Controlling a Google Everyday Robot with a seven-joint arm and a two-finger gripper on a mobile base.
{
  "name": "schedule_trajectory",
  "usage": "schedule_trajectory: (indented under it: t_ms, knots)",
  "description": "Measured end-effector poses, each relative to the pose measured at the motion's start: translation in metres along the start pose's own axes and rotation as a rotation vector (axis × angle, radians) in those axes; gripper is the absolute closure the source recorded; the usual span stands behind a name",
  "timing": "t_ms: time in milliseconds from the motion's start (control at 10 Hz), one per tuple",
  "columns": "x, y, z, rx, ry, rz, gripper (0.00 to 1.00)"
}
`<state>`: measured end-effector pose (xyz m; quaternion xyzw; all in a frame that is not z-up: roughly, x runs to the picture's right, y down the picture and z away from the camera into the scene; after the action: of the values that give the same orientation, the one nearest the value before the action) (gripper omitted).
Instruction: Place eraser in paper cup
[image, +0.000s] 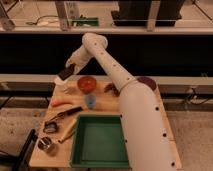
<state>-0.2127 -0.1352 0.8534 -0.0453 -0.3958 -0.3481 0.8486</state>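
Wooden table (57, 156) before a dark counter front, with the arm reaching in from 5 o'clock. Note the gripper (67, 73) at 11 o'clock of the table, raised off the wood and at 10 o'clock from the red bowl (86, 83). Its fingers appear clamped on the eraser (65, 74), which hangs tilted in the air, touching no surface. The paper cup (62, 86) stands at 6 o'clock from the eraser, just under it, and at 9 o'clock from the bowl. You may judge pick-up and carry as done, since the eraser is off the table and about over the cup's mouth. What is left for you is the lowering, the release into the cup and the withdrawal; the eraser is not yet inside. The metal cup (45, 144) at 7 o'clock and the green tray (75, 145) at 6 o'clock take no part.
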Motion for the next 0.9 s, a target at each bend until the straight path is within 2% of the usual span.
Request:
schedule_trajectory:
  t_ms: [100, 500, 700, 900]
  knots:
    - [-0.004, -0.005, 0.007, 0.005, -0.012, -0.017, 1.0]
    - [-0.007, -0.006, 0.022, 0.032, -0.019, -0.06, 1.0]
    - [-0.005, 0.001, 0.022, 0.038, 0.001, -0.083, 1.0]
    - [-0.013, 0.004, 0.029, 0.025, 0.011, -0.12, 1.0]
